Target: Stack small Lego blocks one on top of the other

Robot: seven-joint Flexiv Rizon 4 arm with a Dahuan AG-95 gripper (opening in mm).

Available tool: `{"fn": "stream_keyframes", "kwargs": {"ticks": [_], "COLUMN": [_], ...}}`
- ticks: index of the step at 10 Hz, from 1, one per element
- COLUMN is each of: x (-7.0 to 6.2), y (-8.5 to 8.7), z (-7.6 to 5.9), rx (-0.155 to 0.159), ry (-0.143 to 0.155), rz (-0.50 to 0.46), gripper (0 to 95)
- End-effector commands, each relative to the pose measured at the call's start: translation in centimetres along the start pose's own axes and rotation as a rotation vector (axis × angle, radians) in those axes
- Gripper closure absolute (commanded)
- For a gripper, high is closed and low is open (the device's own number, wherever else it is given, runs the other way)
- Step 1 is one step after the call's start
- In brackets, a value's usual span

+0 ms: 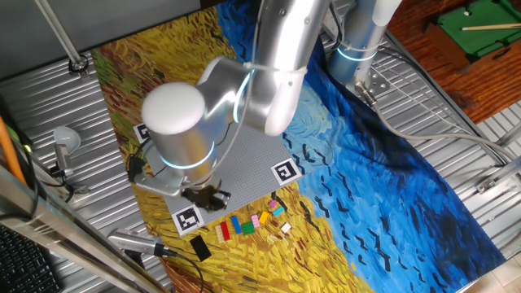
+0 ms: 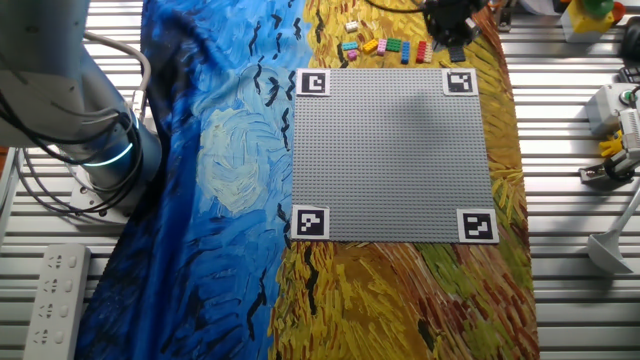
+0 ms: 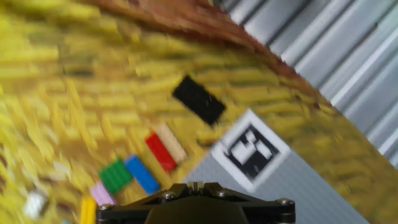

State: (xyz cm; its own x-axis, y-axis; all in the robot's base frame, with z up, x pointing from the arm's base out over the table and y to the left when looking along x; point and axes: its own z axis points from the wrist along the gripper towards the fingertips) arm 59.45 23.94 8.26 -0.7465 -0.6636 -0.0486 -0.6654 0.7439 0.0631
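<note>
The small Lego blocks lie in a loose row on the yellow painted cloth just off the grey baseplate's (image 1: 252, 159) corner. The hand view shows the flat black block (image 3: 198, 99), then red (image 3: 160, 152), blue (image 3: 142, 174), green (image 3: 115, 175), pink (image 3: 101, 193), yellow (image 3: 87, 210) and white (image 3: 34, 202) ones. None sits on another. My gripper (image 3: 196, 186) hovers above the baseplate corner beside the row, its jaws together with nothing between them. In one fixed view the gripper (image 1: 207, 195) hangs just above and left of the row (image 1: 248, 224). The other fixed view puts the gripper (image 2: 450, 25) next to the red block (image 2: 422, 52).
Black-and-white square markers (image 3: 250, 149) sit at the baseplate's (image 2: 390, 150) corners. Ribbed metal table surface (image 3: 348, 68) lies beyond the cloth edge near the black block. The arm's base (image 2: 100, 150) stands at the blue side of the cloth.
</note>
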Motion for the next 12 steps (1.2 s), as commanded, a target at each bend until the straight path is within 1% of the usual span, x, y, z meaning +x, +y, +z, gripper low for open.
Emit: {"fn": "stream_keyframes", "kwargs": {"ticks": [1,3,4,6,7,9,10,12], "x": [-0.92,-0.82,-0.34,-0.34,-0.34,-0.34,-0.34,-0.59], "y": [-0.17,-0.31,-0.74,-0.74,-0.74,-0.74,-0.74,-0.87], "z": [-0.07,-0.16,-0.42,-0.42,-0.42,-0.42,-0.42,-0.36], "rx": [0.041,0.046,0.046,0.05,0.049,0.052,0.057,0.056], "ry": [-0.012,-0.012,-0.012,-0.018,-0.027,-0.028,-0.024,-0.031], "rz": [0.043,0.042,0.042,0.024,-0.003,-0.017,-0.02,-0.021], "gripper": [76.0,76.0,76.0,76.0,76.0,76.0,76.0,76.0]}}
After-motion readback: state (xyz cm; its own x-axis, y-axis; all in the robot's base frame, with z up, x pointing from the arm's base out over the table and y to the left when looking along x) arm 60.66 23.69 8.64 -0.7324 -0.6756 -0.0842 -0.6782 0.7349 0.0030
